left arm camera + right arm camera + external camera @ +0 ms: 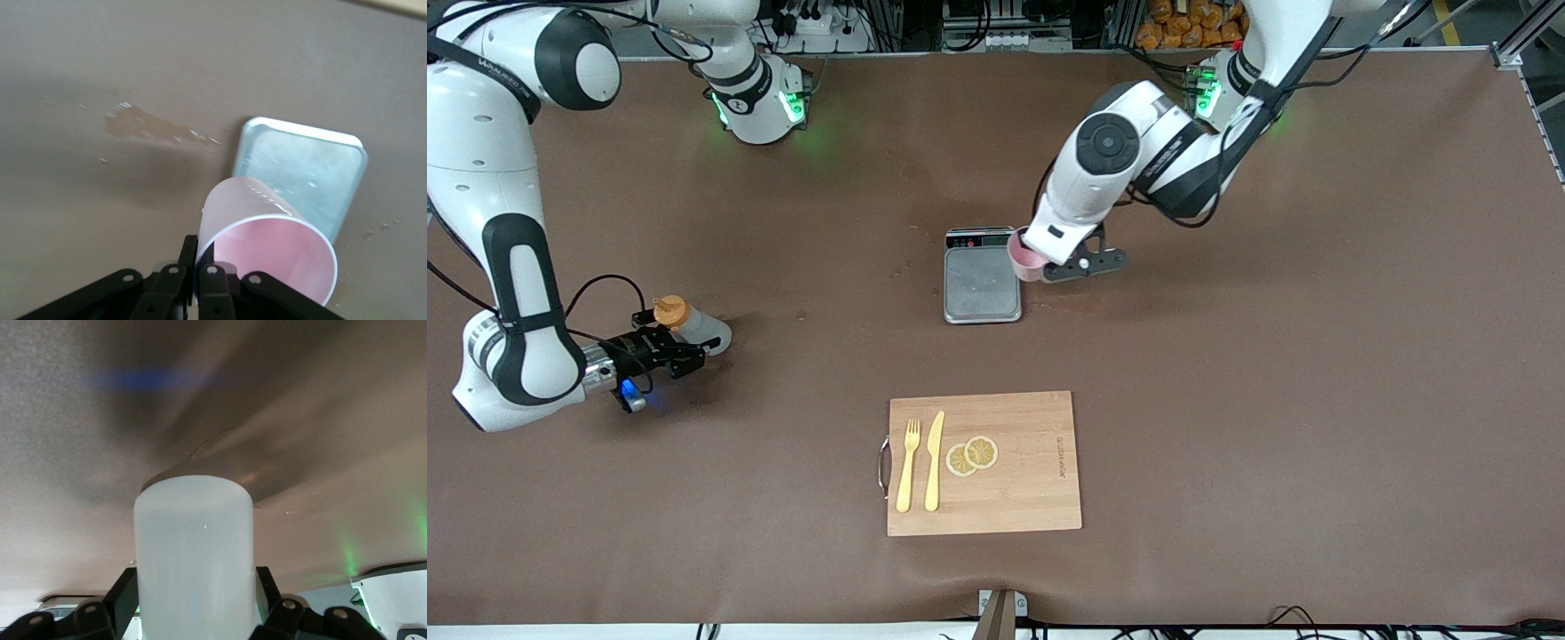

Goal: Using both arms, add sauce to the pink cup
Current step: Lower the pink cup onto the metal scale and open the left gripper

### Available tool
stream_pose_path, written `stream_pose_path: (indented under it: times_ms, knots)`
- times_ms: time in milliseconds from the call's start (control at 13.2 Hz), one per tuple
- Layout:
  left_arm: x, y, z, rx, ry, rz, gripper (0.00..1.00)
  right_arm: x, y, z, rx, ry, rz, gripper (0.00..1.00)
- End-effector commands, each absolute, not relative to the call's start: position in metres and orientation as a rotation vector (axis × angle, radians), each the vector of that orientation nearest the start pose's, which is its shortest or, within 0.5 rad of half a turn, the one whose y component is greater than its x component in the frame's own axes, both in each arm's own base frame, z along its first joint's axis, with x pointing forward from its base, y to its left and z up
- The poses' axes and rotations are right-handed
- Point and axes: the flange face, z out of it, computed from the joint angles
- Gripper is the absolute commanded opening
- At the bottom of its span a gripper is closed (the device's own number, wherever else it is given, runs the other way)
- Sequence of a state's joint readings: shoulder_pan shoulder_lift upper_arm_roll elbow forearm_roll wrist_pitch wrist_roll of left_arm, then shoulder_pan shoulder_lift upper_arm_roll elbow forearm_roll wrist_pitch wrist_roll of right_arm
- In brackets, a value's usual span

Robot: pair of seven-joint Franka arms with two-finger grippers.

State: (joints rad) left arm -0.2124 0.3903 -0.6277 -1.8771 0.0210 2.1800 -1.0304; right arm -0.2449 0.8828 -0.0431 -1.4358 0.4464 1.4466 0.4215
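Over the table (1227,400), right gripper (680,351) is open around sauce (694,324).

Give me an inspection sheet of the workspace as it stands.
Surface: brown table, wet stain beside the scale.
Job's things: bottle between the right claw's open fingers; pink cup, tilted, in the left claw beside the scale.
Clutter: board with fork, knife, lemon slices.
Claws: left shut on its load, right open around the bottle.
Cables: black cable looping at the right wrist.
Surroundings: clutter past the table's edge by the bases.
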Motion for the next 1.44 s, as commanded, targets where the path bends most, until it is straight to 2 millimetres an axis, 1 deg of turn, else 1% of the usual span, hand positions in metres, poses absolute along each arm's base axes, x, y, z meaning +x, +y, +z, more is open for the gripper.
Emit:
stream_pose_path:
  times_ms: [0,76,151,227,303,378,454,529,681,832,983,1059,1134,1210,1286,1361]
  knots:
    - [0.445,-0.483,0.326,-3.244,-0.334,0.303,0.00,0.606,-0.131,0.126,-2.312,1.027,1.169,1.00]
    - [0.445,-0.491,0.319,-3.242,-0.334,0.310,0.00,0.606,-0.133,0.126,-2.315,1.027,1.164,1.00]
    - [0.439,-0.500,0.312,-3.235,-0.339,0.322,0.00,0.606,-0.133,0.126,-2.318,1.026,1.166,0.97]
    - [0.436,-0.505,0.308,-3.236,-0.345,0.293,0.00,0.607,-0.133,0.126,-2.318,1.026,1.164,0.86]
    - [0.435,-0.507,0.299,-3.226,-0.339,0.265,0.00,0.607,-0.136,0.128,-2.321,1.029,1.156,0.78]
    - [0.428,-0.515,0.291,-3.227,-0.308,0.227,0.00,0.608,-0.135,0.128,-2.322,1.027,1.157,0.74]
    - [0.422,-0.524,0.281,-3.238,-0.289,0.212,0.00,0.608,-0.136,0.128,-2.321,1.029,1.156,0.63]
    - [0.419,-0.529,0.277,-3.249,-0.302,0.197,0.00,0.608,-0.135,0.128,-2.323,1.026,1.154,0.54]
    - [0.418,-0.529,0.269,-3.242,-0.315,0.193,0.00,0.609,-0.135,0.129,-2.324,1.027,1.154,0.53]
    - [0.418,-0.529,0.269,-3.241,-0.314,0.191,0.00,0.610,-0.133,0.133,-2.327,1.029,1.153,0.53]
    - [0.422,-0.526,0.267,-3.236,-0.321,0.184,0.12,0.611,-0.131,0.133,-2.327,1.029,1.155,0.52]
    - [0.430,-0.520,0.264,-3.225,-0.331,0.160,0.12,0.611,-0.133,0.133,-2.325,1.033,1.154,0.50]
    - [0.431,-0.519,0.264,-3.221,-0.301,0.126,0.12,0.610,-0.133,0.133,-2.320,1.036,1.155,0.51]
    - [0.431,-0.519,0.263,-3.218,-0.288,0.114,0.13,0.610,-0.131,0.133,-2.319,1.034,1.162,0.49]
    - [0.430,-0.519,0.261,-3.217,-0.288,0.118,0.24,0.610,-0.132,0.133,-2.313,1.037,1.161,0.52]
    - [0.433,-0.520,0.259,-3.219,-0.301,0.126,0.56,0.610,-0.130,0.132,-2.313,1.036,1.164,0.54]
